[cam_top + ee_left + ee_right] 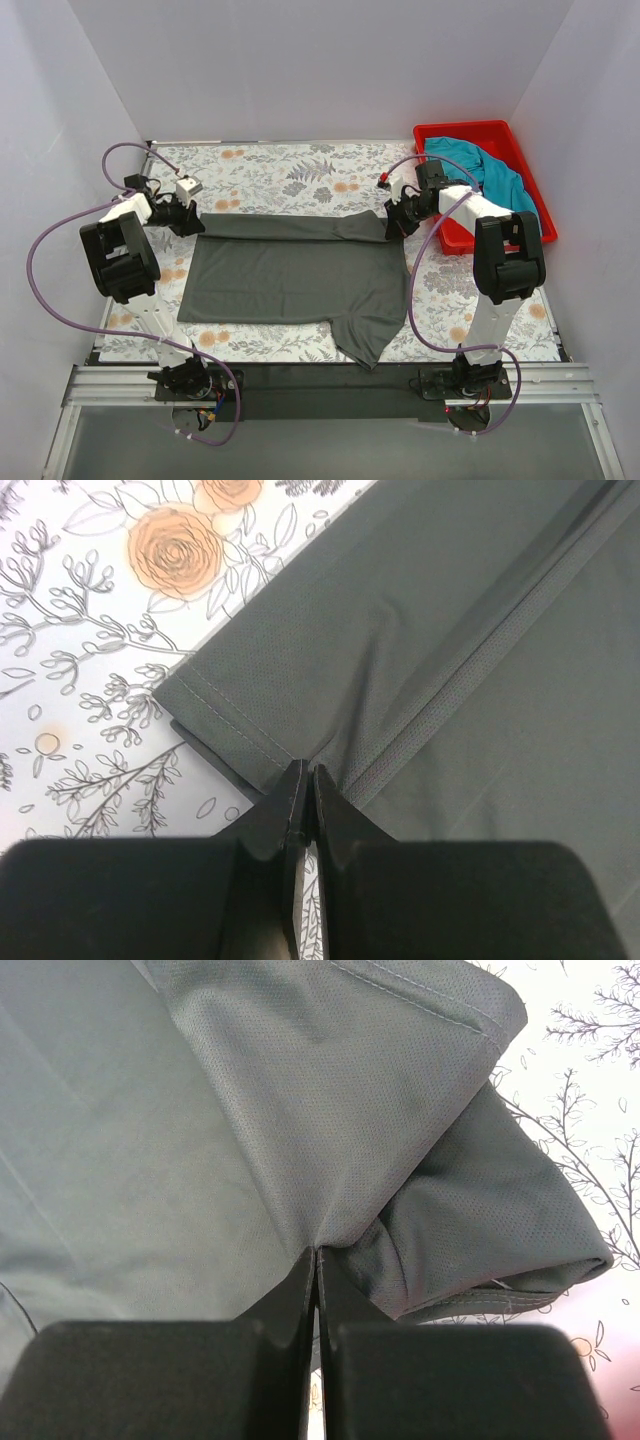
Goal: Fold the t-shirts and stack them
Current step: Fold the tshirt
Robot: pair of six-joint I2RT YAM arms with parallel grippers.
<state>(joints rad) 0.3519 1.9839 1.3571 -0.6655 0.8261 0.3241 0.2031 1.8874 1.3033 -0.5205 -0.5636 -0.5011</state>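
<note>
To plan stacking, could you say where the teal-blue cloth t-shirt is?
Top view, far right: the t-shirt lies bunched in the red plastic bin beside the right gripper.

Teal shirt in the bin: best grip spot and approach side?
Pinch the teal shirt at its raised crumpled folds mid-bin, coming straight down: it lies bunched, no flat edge shows, and the red bin walls block a sideways approach. The right end effector is nearest, but is shut on the grey shirt.

The grey t-shirt (pixel 300 1110) is matt cloth with a fine mesh weave. My fingers (pixel 283 812) look matt black plastic; the red bin (pixel 468 127), smooth plastic.
</note>
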